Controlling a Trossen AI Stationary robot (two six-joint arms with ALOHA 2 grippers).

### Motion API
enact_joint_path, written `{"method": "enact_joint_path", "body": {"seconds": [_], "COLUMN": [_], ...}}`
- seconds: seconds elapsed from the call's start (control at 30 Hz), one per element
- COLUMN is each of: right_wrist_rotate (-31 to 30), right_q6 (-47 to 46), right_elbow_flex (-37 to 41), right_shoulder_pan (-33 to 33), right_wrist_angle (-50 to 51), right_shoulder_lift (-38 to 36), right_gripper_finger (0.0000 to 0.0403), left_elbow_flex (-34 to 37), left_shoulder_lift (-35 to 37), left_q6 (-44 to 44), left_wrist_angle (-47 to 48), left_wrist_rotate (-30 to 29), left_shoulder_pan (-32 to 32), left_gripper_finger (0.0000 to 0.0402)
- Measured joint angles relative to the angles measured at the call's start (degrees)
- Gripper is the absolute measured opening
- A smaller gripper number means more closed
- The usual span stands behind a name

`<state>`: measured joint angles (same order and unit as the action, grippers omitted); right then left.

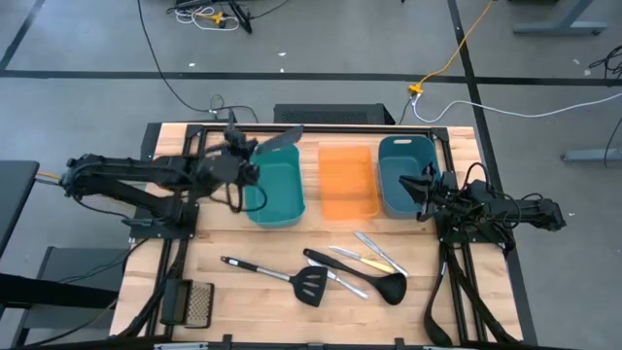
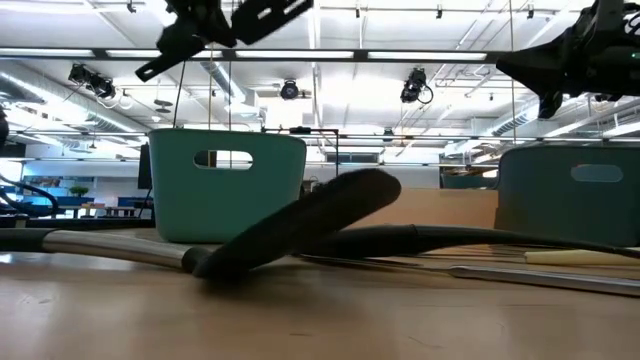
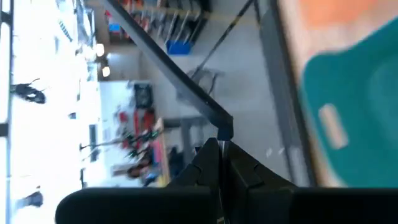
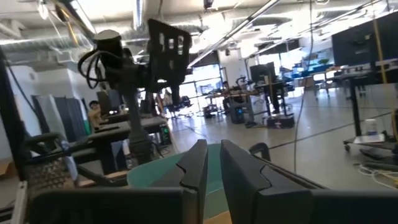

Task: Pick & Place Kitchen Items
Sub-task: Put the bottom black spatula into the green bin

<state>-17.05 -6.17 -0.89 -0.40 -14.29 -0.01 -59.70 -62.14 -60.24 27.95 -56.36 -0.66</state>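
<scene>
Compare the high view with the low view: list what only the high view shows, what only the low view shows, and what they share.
Only the high view: the orange bin and the mesh grater.

Only the low view: the room behind the table, with its ceiling lights.

Both: the left gripper shut on a black slotted spatula above the left teal bin, the right gripper over the right teal bin, and the spatula lying on the table.

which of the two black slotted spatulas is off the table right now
The black slotted spatula clamped in the left gripper, raised over the left teal plastic bin. The other black slotted spatula lies flat on the wooden table.
</scene>
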Motion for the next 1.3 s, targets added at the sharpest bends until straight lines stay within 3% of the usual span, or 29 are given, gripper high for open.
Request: {"method": "enact_joint_path", "body": {"seconds": [0.23, 0.53, 0.93, 1.13, 1.3], "right_wrist_rotate": [-0.1, -0.1, 0.0, 0.0, 0.0], "right_q6": [0.9, 1.5, 1.2, 0.9, 0.7], "right_elbow_flex": [0.0, 0.0, 0.0, 0.0, 0.0], "right_shoulder_pan": [0.0, 0.0, 0.0, 0.0, 0.0], "right_wrist_angle": [0.1, 0.2, 0.4, 0.9, 1.4], "right_shoulder_lift": [0.0, 0.0, 0.0, 0.0, 0.0], "right_gripper_finger": [0.0056, 0.0056, 0.0056, 0.0056, 0.0056], "left_elbow_flex": [0.0, 0.0, 0.1, 0.1, 0.1], "left_shoulder_lift": [-3.4, -8.5, -10.7, -10.5, -10.5], "left_q6": [-14.7, -31.6, -32.8, -33.4, -36.2], "left_wrist_angle": [-1.7, -0.4, 2.5, 9.2, 9.4], "left_wrist_rotate": [-0.2, -1.8, 1.2, 1.6, 3.5], "left_shoulder_pan": [9.2, 12.3, 16.6, 20.3, 19.4], "left_gripper_finger": [0.0005, 0.0005, 0.0005, 0.0005, 0.0005]}}
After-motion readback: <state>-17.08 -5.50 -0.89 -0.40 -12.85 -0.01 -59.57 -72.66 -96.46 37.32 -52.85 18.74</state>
